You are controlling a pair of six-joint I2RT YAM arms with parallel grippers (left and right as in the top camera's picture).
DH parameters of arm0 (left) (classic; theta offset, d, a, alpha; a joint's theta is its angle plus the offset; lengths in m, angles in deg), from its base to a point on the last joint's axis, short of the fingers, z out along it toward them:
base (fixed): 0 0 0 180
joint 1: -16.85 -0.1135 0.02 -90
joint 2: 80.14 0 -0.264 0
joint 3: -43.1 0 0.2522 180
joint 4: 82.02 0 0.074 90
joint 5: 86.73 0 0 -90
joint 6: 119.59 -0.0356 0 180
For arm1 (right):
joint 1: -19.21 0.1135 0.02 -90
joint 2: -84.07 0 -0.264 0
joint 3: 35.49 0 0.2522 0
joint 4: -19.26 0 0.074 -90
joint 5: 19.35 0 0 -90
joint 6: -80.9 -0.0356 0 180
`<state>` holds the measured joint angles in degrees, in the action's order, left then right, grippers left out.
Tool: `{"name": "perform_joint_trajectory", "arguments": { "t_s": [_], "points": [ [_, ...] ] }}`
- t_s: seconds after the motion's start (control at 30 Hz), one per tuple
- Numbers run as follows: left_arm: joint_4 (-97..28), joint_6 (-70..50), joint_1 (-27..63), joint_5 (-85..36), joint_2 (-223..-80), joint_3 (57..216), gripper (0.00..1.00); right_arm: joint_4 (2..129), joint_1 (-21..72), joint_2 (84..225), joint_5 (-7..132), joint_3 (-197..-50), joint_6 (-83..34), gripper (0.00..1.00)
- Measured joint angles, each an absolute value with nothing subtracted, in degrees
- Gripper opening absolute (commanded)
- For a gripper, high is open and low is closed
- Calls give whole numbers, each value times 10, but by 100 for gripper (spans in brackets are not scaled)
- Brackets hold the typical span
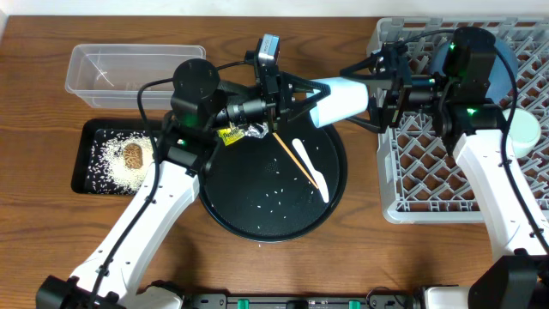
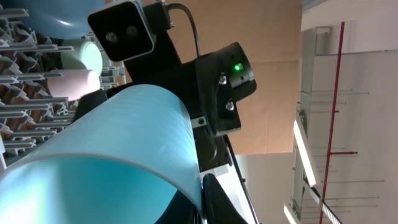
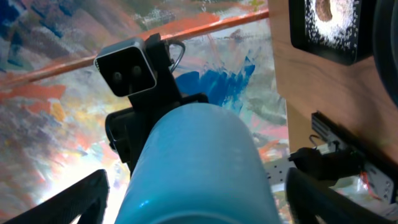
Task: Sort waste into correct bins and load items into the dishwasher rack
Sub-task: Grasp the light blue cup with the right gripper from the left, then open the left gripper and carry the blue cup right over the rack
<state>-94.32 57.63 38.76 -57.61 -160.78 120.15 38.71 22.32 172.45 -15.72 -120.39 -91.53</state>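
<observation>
Light blue cup [image 1: 345,99] held on its side in mid-air above the round tray's [image 1: 225,210] right rim, between both arms. Left hand [image 1: 302,93] clamped on its open end; right hand [image 1: 375,94] fingers sit apart at its base, grip unclear. Spoon [image 1: 310,169], wrapper [image 1: 230,134] and foil [image 1: 256,130] on tray. Rice [image 1: 111,161] in black bin [image 1: 81,165]. Rack [image 1: 412,154] on bench [image 1: 34,112], right.
</observation>
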Motion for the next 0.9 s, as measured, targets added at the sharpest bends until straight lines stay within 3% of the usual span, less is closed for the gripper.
{"name": "perform_joint_trajectory", "arguments": {
  "t_s": [0.07,0.33,0.43,0.77,0.83,0.9],
  "points": [
    [-943,576,388,-576,-1613,1202,6,387,226,1725,-157,-1204,-916,73],
    [-948,576,387,-576,-1616,1202,6,388,227,1724,-148,-1203,-918,70],
    [-950,575,387,-576,-1616,1202,6,388,227,1724,-148,-1203,-918,65],
    [-951,572,387,-576,-1616,1202,8,388,227,1724,-148,-1203,-918,65],
    [-951,569,387,-576,-1616,1202,17,388,227,1724,-148,-1203,-918,64],
    [-948,567,387,-576,-1616,1202,50,387,227,1724,-151,-1203,-918,63]
  ]
}}
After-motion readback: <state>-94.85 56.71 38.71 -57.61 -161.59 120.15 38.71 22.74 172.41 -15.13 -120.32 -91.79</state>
